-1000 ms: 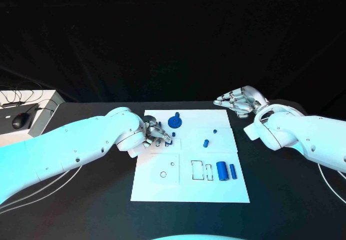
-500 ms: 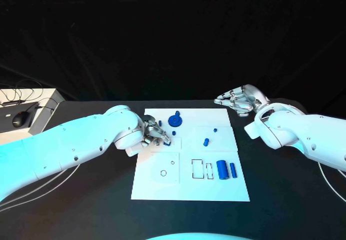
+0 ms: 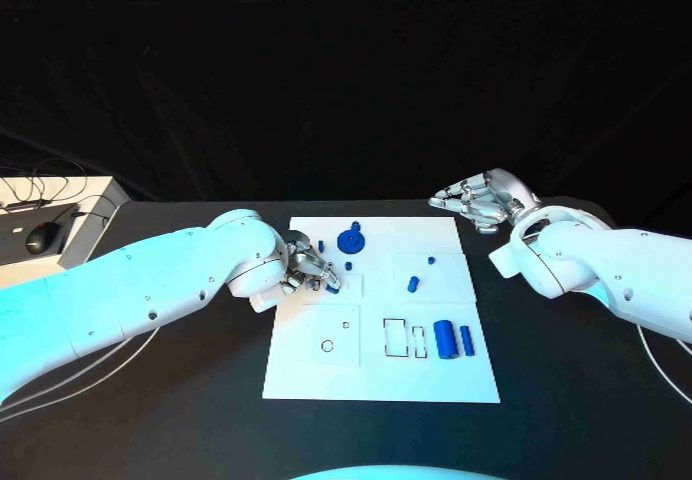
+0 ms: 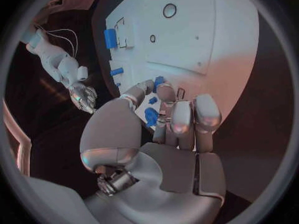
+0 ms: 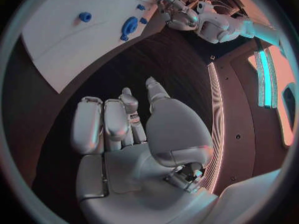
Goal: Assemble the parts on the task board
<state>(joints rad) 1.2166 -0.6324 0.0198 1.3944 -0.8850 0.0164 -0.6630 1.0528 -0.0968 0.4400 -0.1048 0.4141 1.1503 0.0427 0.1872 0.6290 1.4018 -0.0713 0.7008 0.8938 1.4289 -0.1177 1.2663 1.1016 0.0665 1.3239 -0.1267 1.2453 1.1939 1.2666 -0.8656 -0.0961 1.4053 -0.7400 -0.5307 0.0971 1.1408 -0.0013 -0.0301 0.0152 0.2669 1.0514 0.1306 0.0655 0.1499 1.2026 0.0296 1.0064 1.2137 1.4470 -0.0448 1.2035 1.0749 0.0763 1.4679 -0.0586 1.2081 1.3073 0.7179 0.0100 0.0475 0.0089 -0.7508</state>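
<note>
One white task board (image 3: pixel 378 380) | eight blue parts visible | my left hand (image 3: pixel 307 272) pinches a small blue part (image 3: pixel 335 287) | my right hand (image 3: pixel 480 204) hovers off-board, fingers curled in, holding nothing.

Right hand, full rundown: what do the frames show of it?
The right hand is silver and metallic-looking, on the end of a white arm. It sits over the black table past the far right corner of the white task board, off the board. Its fingers are loosely curled with gaps between them and nothing in them. It touches no blue part; it does not rest on the table.
</note>
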